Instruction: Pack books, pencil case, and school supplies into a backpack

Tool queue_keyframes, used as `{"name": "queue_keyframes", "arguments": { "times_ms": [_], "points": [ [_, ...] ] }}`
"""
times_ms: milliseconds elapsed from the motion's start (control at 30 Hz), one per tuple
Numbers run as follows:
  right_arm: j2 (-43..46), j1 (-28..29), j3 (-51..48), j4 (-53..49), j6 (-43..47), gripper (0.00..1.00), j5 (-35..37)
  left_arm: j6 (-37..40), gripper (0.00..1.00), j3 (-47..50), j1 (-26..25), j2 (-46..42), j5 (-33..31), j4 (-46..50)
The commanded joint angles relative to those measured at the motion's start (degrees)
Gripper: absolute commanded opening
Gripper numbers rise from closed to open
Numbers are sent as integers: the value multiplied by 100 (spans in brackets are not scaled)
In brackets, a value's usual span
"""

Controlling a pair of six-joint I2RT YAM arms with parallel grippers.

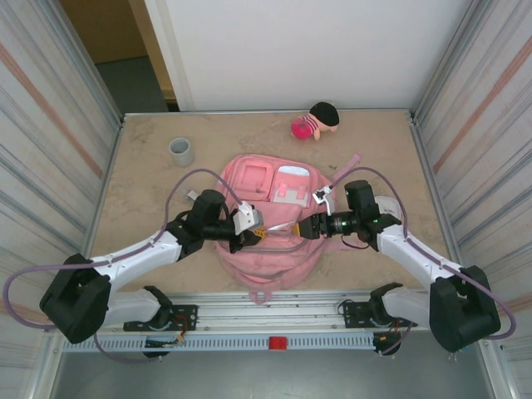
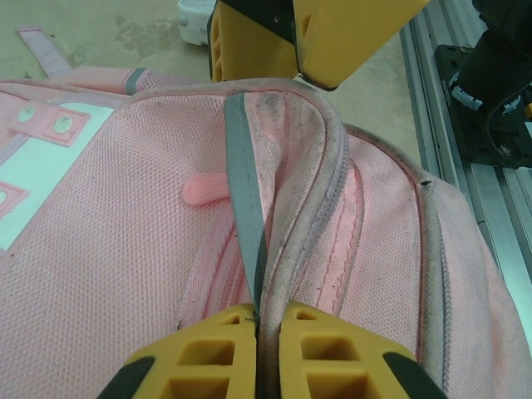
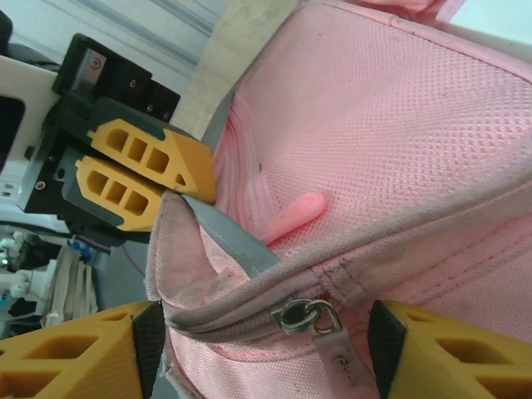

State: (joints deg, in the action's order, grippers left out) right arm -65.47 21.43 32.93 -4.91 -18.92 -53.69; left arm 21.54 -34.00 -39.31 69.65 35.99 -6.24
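Seen from the top camera, the pink backpack [image 1: 259,253] lies flat in the middle of the table [image 1: 150,183], its carry loop toward six o'clock by the arm bases. A grey cup [image 1: 181,151] sits off at its ten o'clock and a plush doll [image 1: 314,122] at one o'clock near the far edge. The left end effector [image 1: 254,230] comes in from nine o'clock and the right end effector [image 1: 302,226] from three, nose to nose over the bag's upper seam. From the left wrist, the left end effector [image 2: 268,314] is pinched tight at six o'clock on a raised fold of the bag, with a grey strip [image 2: 245,208] caught in the pinch. From the right wrist, the right end effector [image 3: 266,341] stands spread, holding nothing, with the metal zipper slider [image 3: 303,317] between its tips. The bag looks light, soft and floppy, and the mesh cloth will likely bunch rather than resist. I'd keep the seam held taut and take the small stiff zipper tab, which could easily slip.
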Motion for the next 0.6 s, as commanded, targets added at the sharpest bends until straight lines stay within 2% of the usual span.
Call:
{"name": "queue_keyframes", "arguments": {
  "times_ms": [0,233,400,567],
  "points": [
    [134,40,136,95,-13,60,-349,-98,11,-165,51,-65,189,-420],
    [440,-15,-27,134,-175,39,170,-99,10,-147,50,-69,186,-428],
    [254,-77,-28,236,-276,32,151,-115,11,-141,54,-82,185,-438],
    [153,-72,-23,289,-323,18,105,-111,11,-116,51,-135,146,-422]
  ]
}}
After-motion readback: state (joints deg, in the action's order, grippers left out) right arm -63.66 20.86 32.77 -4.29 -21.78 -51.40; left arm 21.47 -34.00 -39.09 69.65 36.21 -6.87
